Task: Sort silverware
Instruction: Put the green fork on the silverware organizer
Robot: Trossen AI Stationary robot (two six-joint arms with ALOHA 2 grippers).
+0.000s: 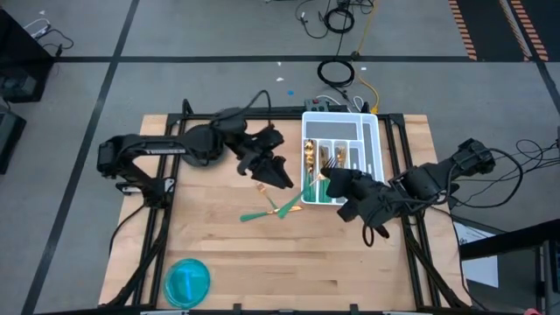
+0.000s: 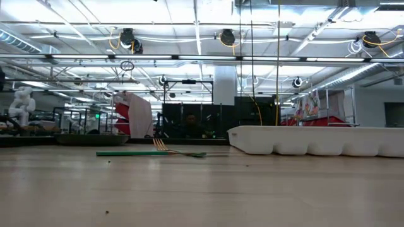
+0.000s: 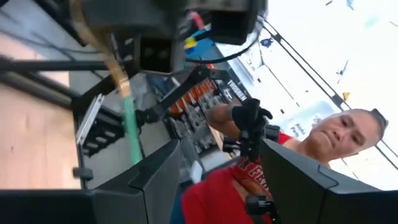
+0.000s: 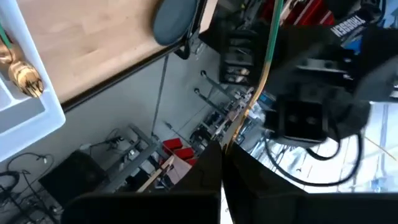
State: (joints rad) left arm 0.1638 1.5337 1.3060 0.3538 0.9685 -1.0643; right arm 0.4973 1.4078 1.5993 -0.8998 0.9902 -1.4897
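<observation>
Table: I'm looking down on the pale wooden tabletop (image 1: 227, 254), both arms leaning in over its middle.
Tray: the white compartmented plastic tray (image 1: 371, 140) sits at the far edge, right of centre, with gold-headed pieces already lying in its slots.
Left gripper: my left gripper (image 1: 278, 175) hangs just left of the tray; its fingers are parted, with nothing between them.
Right gripper: my right gripper (image 1: 322, 185) is at the tray's near corner, fingers pinched together on a slim green-and-gold utensil (image 4: 268, 43).
Loose silverware: two green-handled pieces (image 1: 267, 210) lie crossed on the wood, near and just below the left gripper, one a gold fork (image 2: 165, 149).
Plate: a round blue plate (image 1: 187, 281) sits at the near-left edge, well apart.
</observation>
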